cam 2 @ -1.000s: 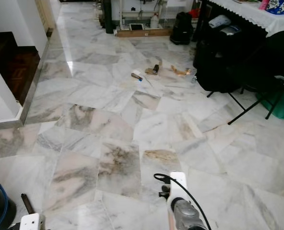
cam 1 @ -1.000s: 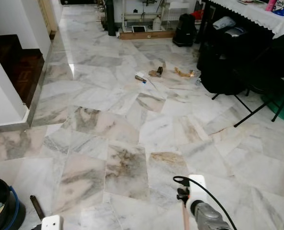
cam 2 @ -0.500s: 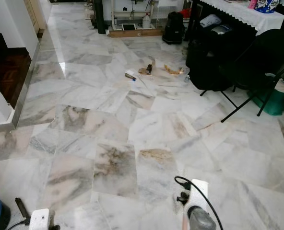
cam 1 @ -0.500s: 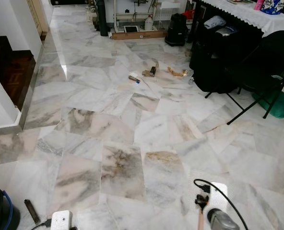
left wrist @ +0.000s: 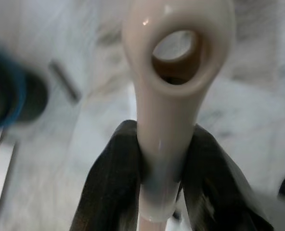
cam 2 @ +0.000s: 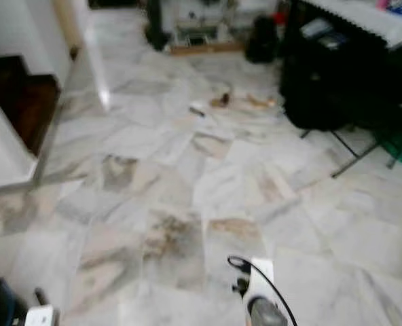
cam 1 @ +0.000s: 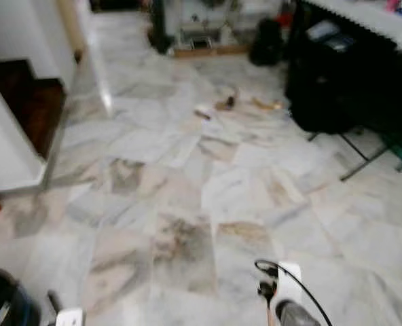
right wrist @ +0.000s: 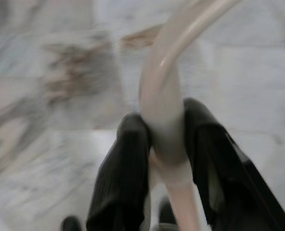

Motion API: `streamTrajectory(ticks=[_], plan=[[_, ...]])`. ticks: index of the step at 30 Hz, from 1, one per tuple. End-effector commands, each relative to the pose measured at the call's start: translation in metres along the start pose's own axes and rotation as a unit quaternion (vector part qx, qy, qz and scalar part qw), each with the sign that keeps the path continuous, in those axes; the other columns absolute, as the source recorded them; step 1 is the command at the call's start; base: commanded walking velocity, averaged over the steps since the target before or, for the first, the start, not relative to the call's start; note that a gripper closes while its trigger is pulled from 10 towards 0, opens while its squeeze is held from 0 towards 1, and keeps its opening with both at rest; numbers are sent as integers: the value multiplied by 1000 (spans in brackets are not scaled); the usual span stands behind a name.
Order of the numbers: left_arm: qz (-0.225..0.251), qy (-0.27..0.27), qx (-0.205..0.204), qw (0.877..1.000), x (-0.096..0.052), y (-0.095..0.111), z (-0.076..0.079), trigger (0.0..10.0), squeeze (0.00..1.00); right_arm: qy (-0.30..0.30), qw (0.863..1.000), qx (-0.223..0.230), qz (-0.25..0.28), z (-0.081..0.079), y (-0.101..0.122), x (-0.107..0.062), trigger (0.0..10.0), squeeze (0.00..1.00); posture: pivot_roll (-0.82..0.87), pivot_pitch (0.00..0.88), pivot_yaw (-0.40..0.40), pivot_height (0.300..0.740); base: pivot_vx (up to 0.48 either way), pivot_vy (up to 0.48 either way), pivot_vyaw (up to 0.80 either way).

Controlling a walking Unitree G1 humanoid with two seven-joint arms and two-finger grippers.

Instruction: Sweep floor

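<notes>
Marble floor (cam 1: 187, 170) stretches ahead in a blurred head view, pale tiles veined grey and tan, with litter (cam 1: 225, 105) scattered far down the room beside a dark chair (cam 1: 337, 88). A white-clothed table (cam 1: 377, 20) stands at the right edge, a dark wooden step (cam 1: 31, 102) opens at the left past a white wall (cam 1: 11, 149), and a black bucket (cam 1: 1, 299) with a blue rim sits at the lower left corner. In the left wrist view, the left gripper (left wrist: 164, 159) is clamped on a cream handle (left wrist: 174, 72), black fingers (left wrist: 113, 183) pressed against either side just below the hanging hole at its end; the bucket and a short dark stick (left wrist: 65, 82) lie on the floor beyond. In the right wrist view, the right gripper (right wrist: 166, 159) is closed around a curved cream shaft (right wrist: 164, 96), fingers (right wrist: 125, 173) tight on both sides of it, above brown-stained tiles. In the head view the right arm (cam 1: 289, 305), with a looping black cable (cam 1: 299, 285), shows at the bottom edge, a pale pink shaft just beside it, and the left arm (cam 1: 68, 317) shows near the bucket. The litter lies well apart from both arms.
</notes>
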State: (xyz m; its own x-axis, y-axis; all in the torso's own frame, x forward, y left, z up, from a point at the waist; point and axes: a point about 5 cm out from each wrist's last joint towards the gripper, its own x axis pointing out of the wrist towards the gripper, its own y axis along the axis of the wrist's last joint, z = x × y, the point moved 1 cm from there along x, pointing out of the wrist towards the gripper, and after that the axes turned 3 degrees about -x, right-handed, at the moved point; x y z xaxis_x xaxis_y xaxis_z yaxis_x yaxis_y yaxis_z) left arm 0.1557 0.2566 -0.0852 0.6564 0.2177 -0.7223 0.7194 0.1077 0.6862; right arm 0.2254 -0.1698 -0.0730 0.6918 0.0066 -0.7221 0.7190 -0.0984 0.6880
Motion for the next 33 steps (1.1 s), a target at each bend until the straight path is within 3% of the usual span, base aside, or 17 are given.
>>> streamTrajectory(ticks=[1,9,28,33], plan=[[20,-19,4,1000,3,10,11,10000,0,5,1000,30,-9,-5,-6,-1,10000,0,30,0,33,740,401,0,0],[30,-21,10,999,7,20,14,10000,0,3,999,41,-3,-4,-5,-1,10000,0,15,0,27,740,411,0,0],[12,6,-22,1000,1,1,16,10000,0,15,1000,-3,0,4,1,-1,10000,0,24,0,-43,740,435,0,0],[10,15,-29,999,0,-2,15,10000,0,24,1000,-11,0,0,2,0,10000,0,35,0,-56,740,455,0,729]])
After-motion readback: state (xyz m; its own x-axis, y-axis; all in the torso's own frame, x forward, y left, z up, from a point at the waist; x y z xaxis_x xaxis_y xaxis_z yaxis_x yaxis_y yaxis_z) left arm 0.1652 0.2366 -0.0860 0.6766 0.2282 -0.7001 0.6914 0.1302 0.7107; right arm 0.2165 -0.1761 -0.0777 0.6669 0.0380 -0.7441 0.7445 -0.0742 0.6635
